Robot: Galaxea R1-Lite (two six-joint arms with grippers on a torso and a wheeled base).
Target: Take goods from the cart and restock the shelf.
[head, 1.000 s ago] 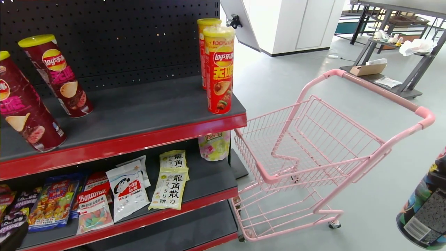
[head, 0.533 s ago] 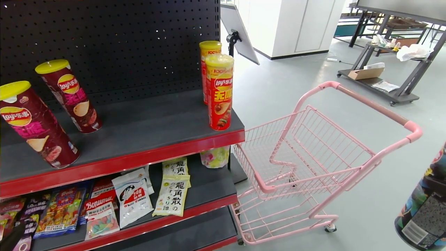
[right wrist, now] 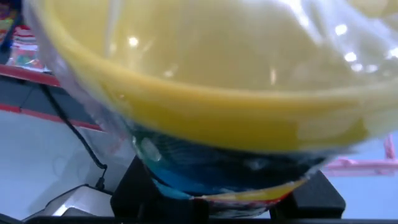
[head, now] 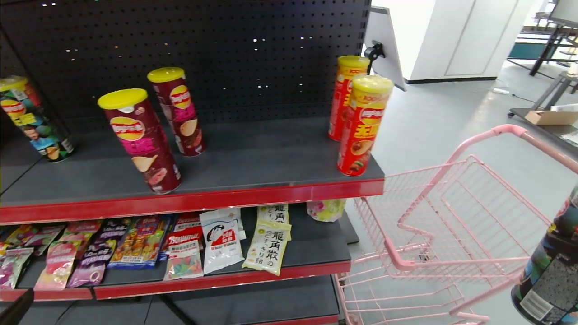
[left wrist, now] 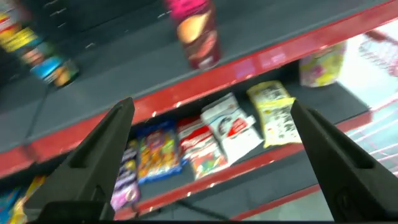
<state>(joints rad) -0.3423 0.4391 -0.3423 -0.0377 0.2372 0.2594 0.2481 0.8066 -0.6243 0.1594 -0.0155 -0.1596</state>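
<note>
Clasping can (head: 548,271), right pincer (right wrist: 227,196) near cart (head: 505,131); left pincer (left wrist: 217,155) agape

Maroon cans (head: 140,140) (head: 179,113) 2, orange (head: 363,126) (head: 343,97) 2, patterned cans (head: 34,119) (head: 548,271) maybe 2, cart (head: 508,131) 1.

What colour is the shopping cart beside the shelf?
The cart is pink all over, clearest in the head view.
</note>
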